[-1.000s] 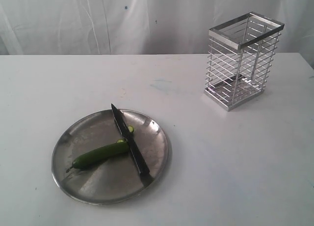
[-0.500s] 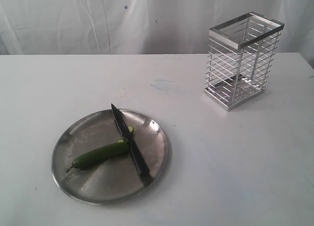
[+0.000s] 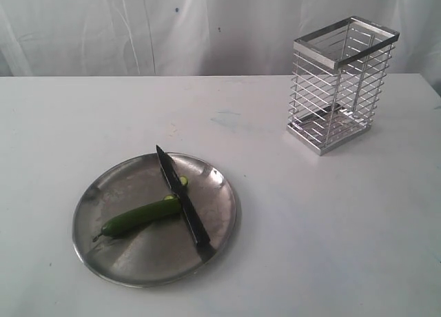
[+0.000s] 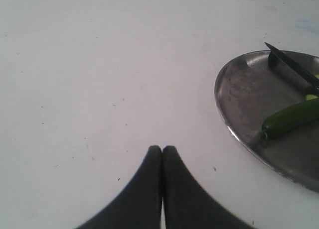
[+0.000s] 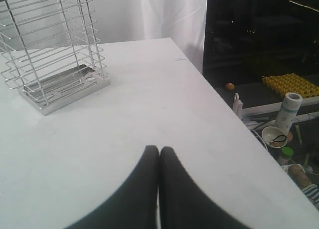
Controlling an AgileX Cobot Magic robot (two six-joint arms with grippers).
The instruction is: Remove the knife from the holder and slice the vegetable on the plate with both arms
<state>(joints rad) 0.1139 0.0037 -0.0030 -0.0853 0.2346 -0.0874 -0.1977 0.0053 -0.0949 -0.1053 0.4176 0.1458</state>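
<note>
Black left gripper (image 4: 162, 149) pressed fully closed, empty, over the white table (image 3: 310, 227) beside the steel plate (image 3: 138, 262); right gripper (image 5: 159, 150) likewise closed on nothing.

On the plate, knife (image 3: 182, 198) lies unheld across the green chilli (image 3: 138, 217); cut slice (image 3: 183, 181) just beyond the blade.

Farther back, wire holder (image 3: 341, 89) stands empty.

Risk: a regrasp nudges the loose knife; chilli rolls, or the handle slips off the rim.

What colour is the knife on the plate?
The knife is black all over, blade and handle. The exterior view shows it best, lying across the plate.
</note>
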